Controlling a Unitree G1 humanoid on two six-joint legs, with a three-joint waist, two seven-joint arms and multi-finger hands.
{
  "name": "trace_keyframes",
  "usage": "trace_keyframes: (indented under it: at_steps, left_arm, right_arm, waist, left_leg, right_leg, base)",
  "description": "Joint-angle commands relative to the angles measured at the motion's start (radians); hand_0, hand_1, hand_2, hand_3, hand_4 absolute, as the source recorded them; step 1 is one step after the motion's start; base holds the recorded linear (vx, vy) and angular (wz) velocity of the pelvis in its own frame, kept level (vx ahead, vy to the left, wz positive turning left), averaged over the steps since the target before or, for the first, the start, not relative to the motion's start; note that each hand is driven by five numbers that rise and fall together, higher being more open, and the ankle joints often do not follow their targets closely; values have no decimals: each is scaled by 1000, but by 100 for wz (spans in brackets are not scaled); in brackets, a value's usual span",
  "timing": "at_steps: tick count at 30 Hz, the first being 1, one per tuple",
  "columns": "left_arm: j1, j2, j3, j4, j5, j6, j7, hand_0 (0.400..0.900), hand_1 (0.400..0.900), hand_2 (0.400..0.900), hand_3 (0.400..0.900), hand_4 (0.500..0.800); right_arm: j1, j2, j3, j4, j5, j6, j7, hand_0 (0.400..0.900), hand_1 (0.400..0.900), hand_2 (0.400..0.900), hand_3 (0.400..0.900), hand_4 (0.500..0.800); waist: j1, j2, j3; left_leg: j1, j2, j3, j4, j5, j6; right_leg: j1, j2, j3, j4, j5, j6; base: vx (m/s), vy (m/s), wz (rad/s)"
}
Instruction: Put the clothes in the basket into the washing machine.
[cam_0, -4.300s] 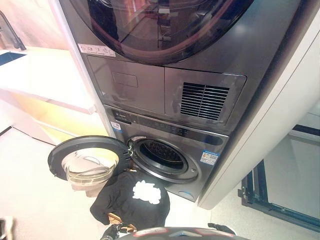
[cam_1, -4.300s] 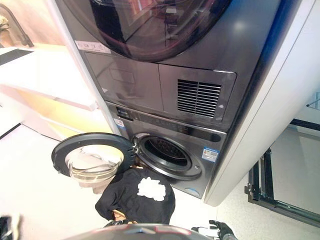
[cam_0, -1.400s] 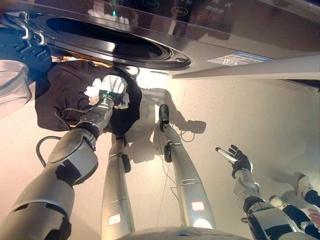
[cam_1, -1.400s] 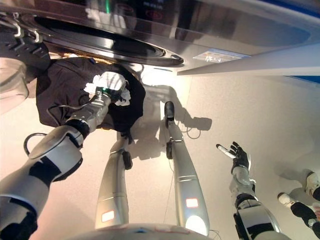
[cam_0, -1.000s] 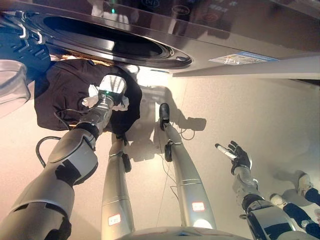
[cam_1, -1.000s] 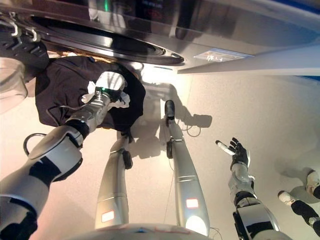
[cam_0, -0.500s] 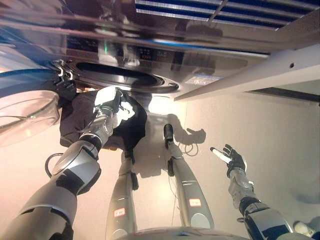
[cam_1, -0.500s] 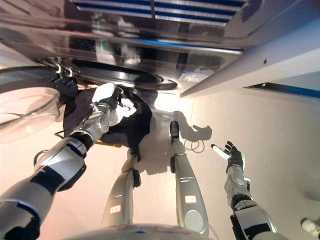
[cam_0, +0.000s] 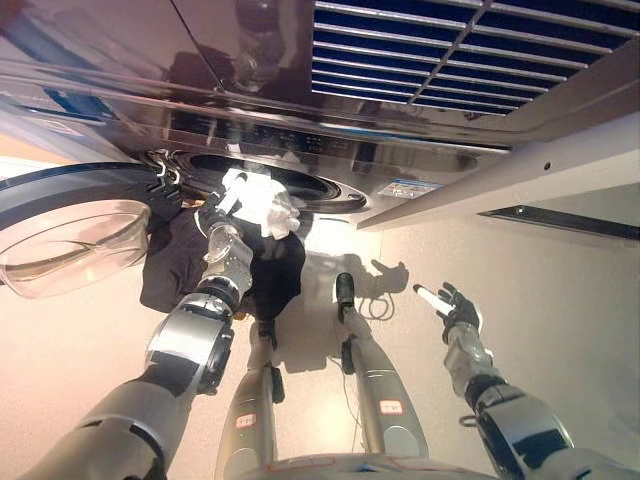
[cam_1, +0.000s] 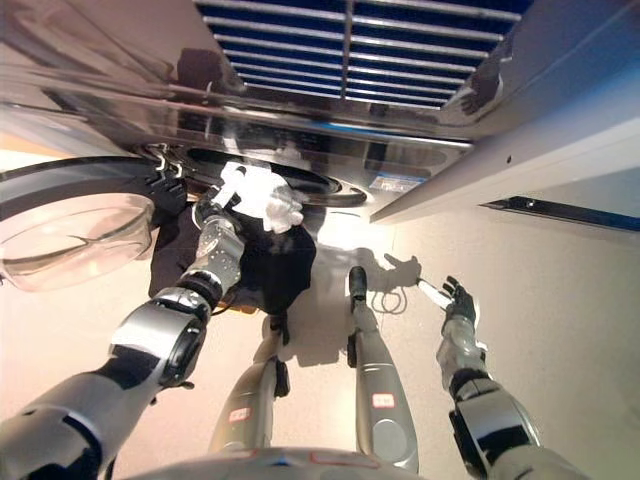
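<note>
On a pale floor (cam_0: 560, 300), the left hand (cam_0: 222, 207) grips the garment (cam_0: 262, 215) at the washer's mouth (cam_0: 262, 187) for loading; the right hand (cam_0: 446, 304) hangs open.

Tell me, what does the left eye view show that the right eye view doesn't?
Only the left eye view: nothing I can pick out for certain; it shows a little more at the left.
Only the right eye view: nothing certain either; a little more floor at the right.
Both: the left hand holding a white garment up at the washer opening, the open door at left, and the right hand open over the floor.
</note>
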Motion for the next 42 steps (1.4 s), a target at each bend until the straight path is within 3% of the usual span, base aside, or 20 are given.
trace_keyframes:
  at_steps: [1,8,12,13,14,16,17,18,24,33,38,42]
  left_arm:
    - [-165,-16,67,30,-84,-105,-5,400,400,400,400,500]
    - [-290,-61,77,23,-102,-134,42,400,400,400,400,500]
    - [-339,-56,100,7,-147,-154,29,400,400,400,400,500]
    - [-338,-56,100,8,-149,-154,28,543,543,543,543,586]
    - [-342,-53,98,-13,-156,-159,5,606,606,606,606,624]
    - [-339,-55,110,-23,-176,-172,-9,592,592,592,592,615]
    - [-331,-56,109,-34,-178,-174,-22,625,625,625,625,635]
    - [-327,-58,108,-36,-178,-174,-22,900,900,900,900,800]
    - [-264,-41,115,-26,-202,-159,-97,900,900,900,900,800]
    - [-164,-17,115,0,-121,-167,-74,900,900,900,900,800]
    - [-25,27,53,36,69,-134,-47,900,900,900,900,800]
    - [147,42,-43,58,234,-96,-108,900,900,900,900,800]
  right_arm:
    - [-69,-21,49,75,52,-6,-67,900,900,900,900,800]
    - [-170,31,78,110,91,-12,-112,900,900,900,900,800]
    - [-164,45,79,107,101,-16,-110,900,900,900,900,800]
    - [-163,45,79,106,101,-16,-110,900,900,900,900,800]
    - [-131,48,77,100,98,-19,-98,900,900,900,900,800]
    - [-87,43,74,93,86,-21,-84,900,900,900,900,800]
    - [-59,41,71,86,82,-23,-75,900,900,900,900,800]
    - [-54,41,71,83,82,-23,-75,900,900,900,900,800]
    - [59,14,51,74,52,-28,-14,900,900,900,900,800]
    - [120,1,27,57,40,-44,6,900,900,900,900,800]
    - [157,-16,-4,45,29,-51,13,900,900,900,900,800]
    - [181,-42,-33,46,7,-49,39,900,900,900,900,800]
  waist:
    - [-14,16,-30]
    - [-25,-6,-51]
    - [-37,-32,-70]
    - [-37,-32,-72]
    - [-46,-40,-78]
    - [-51,-44,-88]
    - [-54,-44,-93]
    - [-54,-43,-96]
    - [-58,-29,-121]
    - [-48,-23,-140]
    - [-34,-24,-137]
    - [-14,-17,-137]
  left_leg:
    - [-21,-35,-19,1,-17,10]
    - [-30,-21,-24,-34,1,6]
    - [-31,-5,-21,-59,10,1]
    - [-31,-4,-20,-61,11,1]
    - [-27,1,-23,-77,16,-1]
    - [-23,4,-25,-88,21,-3]
    - [-20,6,-25,-93,23,-4]
    - [-19,6,-25,-94,23,-4]
    - [2,7,-36,-104,22,-12]
    - [38,5,-53,-107,22,-19]
    - [75,1,-62,-109,29,-20]
    - [128,-3,-68,-112,27,-21]
  right_leg:
    - [109,58,-52,-70,-10,42]
    - [86,75,-52,-76,-6,40]
    - [68,90,-51,-77,-5,39]
    - [66,90,-51,-77,-5,39]
    - [63,95,-49,-80,-6,38]
    - [62,98,-49,-83,-7,39]
    - [62,99,-50,-85,-7,40]
    - [62,99,-50,-86,-8,40]
    - [75,102,-53,-91,-16,37]
    - [118,99,-78,-95,-24,35]
    - [159,91,-92,-88,-26,33]
    - [227,80,-106,-96,-27,36]
  base:
    - [48,-21,-8]
    - [34,-18,-10]
    - [49,-25,-17]
    - [63,-34,-15]
    - [30,-17,-7]
    - [59,-26,-6]
    - [53,-21,-3]
    - [35,-8,-4]
    - [38,-5,2]
    - [4,-23,12]
    - [-18,-1,14]
    - [8,19,17]
